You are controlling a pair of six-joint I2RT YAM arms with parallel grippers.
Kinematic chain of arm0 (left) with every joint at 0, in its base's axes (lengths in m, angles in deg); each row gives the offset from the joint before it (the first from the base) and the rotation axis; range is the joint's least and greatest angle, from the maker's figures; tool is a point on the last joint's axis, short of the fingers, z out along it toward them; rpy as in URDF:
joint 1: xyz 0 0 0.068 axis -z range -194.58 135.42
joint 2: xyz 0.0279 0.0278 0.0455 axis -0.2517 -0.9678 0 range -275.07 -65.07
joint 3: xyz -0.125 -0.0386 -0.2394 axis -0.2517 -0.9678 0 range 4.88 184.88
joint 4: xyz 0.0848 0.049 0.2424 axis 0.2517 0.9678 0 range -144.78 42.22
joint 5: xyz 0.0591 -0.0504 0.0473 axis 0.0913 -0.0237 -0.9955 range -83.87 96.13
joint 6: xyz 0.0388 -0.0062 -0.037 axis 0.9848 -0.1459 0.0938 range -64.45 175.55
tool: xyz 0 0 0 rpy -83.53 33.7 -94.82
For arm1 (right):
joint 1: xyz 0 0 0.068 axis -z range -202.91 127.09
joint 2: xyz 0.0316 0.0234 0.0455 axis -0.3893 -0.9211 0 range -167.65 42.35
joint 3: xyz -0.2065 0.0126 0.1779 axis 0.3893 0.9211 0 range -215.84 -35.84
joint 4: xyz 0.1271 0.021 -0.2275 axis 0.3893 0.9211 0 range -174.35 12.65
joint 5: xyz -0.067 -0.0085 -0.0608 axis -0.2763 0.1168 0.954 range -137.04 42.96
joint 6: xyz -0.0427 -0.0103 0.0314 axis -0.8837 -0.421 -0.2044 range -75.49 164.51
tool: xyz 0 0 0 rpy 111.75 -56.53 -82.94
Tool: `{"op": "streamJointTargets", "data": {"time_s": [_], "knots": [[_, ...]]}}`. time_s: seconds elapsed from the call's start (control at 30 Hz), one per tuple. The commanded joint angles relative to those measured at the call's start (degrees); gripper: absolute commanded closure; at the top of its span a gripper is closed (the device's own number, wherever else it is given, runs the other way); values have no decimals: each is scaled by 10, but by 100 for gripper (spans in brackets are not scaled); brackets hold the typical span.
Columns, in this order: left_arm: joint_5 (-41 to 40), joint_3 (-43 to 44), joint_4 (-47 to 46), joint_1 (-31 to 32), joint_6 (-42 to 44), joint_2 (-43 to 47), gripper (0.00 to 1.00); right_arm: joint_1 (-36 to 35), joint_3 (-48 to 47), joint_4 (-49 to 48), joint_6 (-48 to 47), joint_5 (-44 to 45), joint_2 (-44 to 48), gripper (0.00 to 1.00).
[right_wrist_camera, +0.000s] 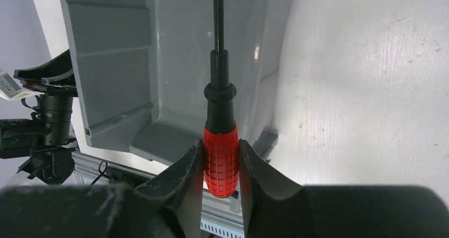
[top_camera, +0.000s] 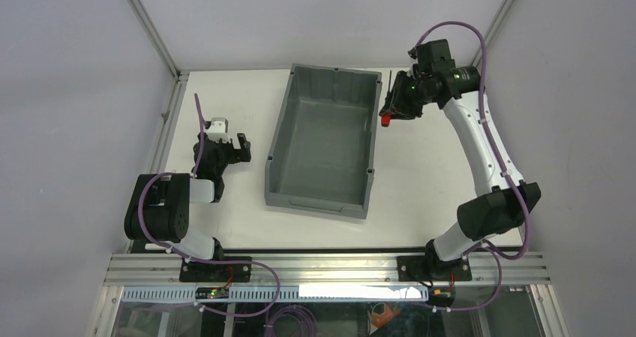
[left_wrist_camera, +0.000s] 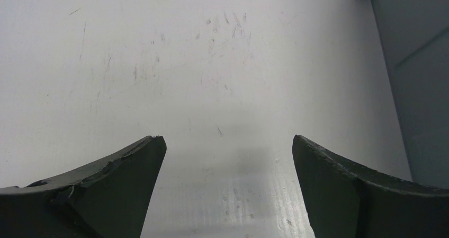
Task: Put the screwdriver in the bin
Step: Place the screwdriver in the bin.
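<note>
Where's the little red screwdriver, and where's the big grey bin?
screwdriver [right_wrist_camera: 221,156]: right wrist view, on its red handle.
bin [top_camera: 322,145]: top external view, on its bare floor.

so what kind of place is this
Probably a robotics lab test cell: a white table between plain panels, two arms bolted to an aluminium rail, and a bin and screwdriver to handle.

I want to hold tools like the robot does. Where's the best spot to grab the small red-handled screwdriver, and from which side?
The stubby red ribbed handle of the small screwdriver, pinched from both sides as the right gripper has it. The handle is thick and grooved; the black shaft is thin and smooth.
</note>
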Motion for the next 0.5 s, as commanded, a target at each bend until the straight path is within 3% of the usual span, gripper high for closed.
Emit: {"op": "streamJointTargets", "data": {"time_s": [0.0, 0.47], "knots": [[12, -5, -19, 3, -5, 17, 1, -39, -81, 43, 38, 36, -42, 100], [12, -5, -19, 2, -6, 17, 1, -165, -292, 127, 99, 160, -231, 100]]}}
